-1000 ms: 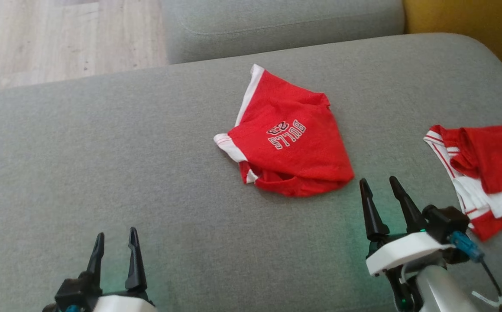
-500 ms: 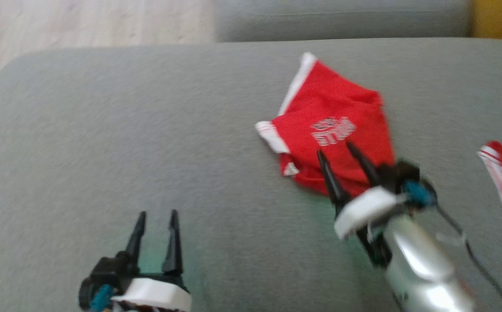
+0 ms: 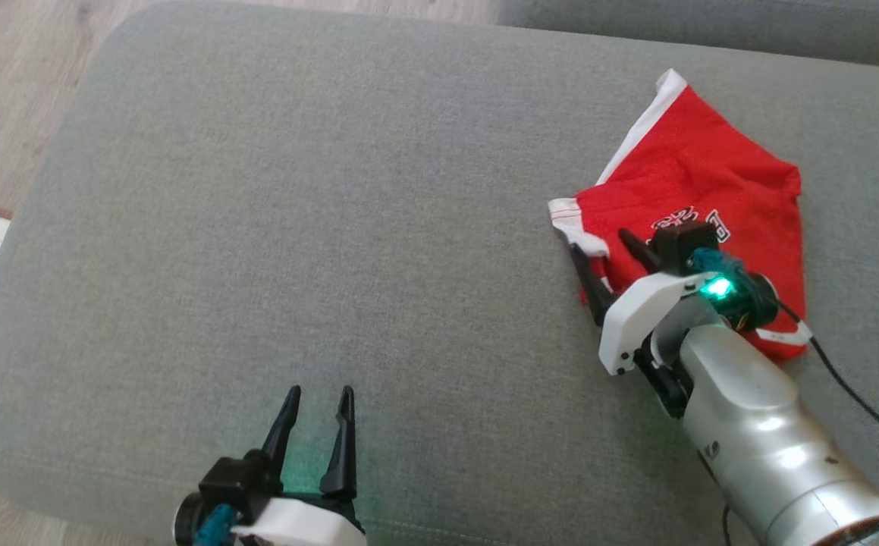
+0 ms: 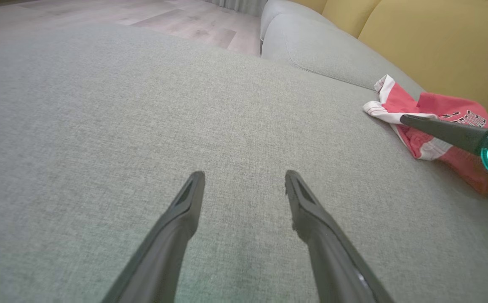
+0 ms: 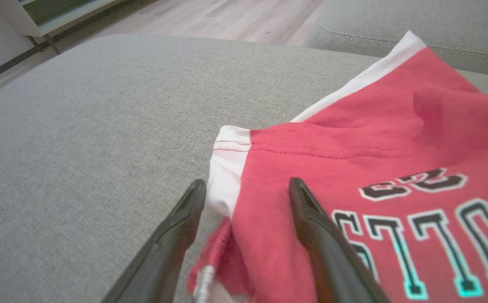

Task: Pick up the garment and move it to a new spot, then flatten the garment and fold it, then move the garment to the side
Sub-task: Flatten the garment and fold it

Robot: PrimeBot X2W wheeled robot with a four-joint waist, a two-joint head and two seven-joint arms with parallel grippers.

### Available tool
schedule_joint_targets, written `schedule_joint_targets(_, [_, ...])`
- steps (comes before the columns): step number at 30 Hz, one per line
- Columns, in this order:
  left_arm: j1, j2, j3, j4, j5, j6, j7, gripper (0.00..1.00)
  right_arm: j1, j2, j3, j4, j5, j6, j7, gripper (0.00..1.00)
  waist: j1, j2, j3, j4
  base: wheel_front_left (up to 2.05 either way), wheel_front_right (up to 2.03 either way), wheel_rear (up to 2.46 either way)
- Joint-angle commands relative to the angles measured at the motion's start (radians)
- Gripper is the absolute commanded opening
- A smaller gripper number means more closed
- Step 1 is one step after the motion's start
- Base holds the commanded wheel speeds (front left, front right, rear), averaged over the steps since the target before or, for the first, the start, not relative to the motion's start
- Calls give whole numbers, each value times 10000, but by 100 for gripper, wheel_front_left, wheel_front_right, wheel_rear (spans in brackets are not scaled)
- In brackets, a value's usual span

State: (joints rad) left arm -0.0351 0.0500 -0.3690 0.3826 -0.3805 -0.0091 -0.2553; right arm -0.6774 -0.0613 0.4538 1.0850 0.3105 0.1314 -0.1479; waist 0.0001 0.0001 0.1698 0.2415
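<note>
Right gripper has reached forward to the red garment, which lies crumpled on the right of the grey cushion. Its fingers are spread around the white-hemmed corner, not pinching. Left gripper is spread wide, empty, well apart near the front edge.

Your right claw stands spread wide at the near corner of the red garment (black letters edged in white run across it). One finger is over the red cloth, the other just beside the white hem, above the grey sofa cushion. Beyond the garment lies another grey sofa section.
</note>
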Motion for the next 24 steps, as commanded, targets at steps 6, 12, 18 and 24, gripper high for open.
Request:
schedule_joint_targets(6, [-403,3,-12,-286,-192,52,-64,100,-424,110,685,200,449,-7,-177,44,-1,-1,53,45,0,0,0])
schedule_joint_targets(12, [-471,3,-35,-260,-202,-10,-65,100,-699,110,1088,218,695,-7,-631,0,-1,-1,-13,-19,0,0,0])
schedule_joint_targets(18, [-287,3,75,-246,-222,-84,-65,100,-1189,110,1553,-1723,1595,-7,-1122,0,-1,-1,-359,8,0,0,0])
schedule_joint_targets(24, [30,3,189,-195,-212,-130,-65,100,-1360,110,-210,-4885,2576,-7,-1135,0,-1,-1,-775,3,0,0,0])
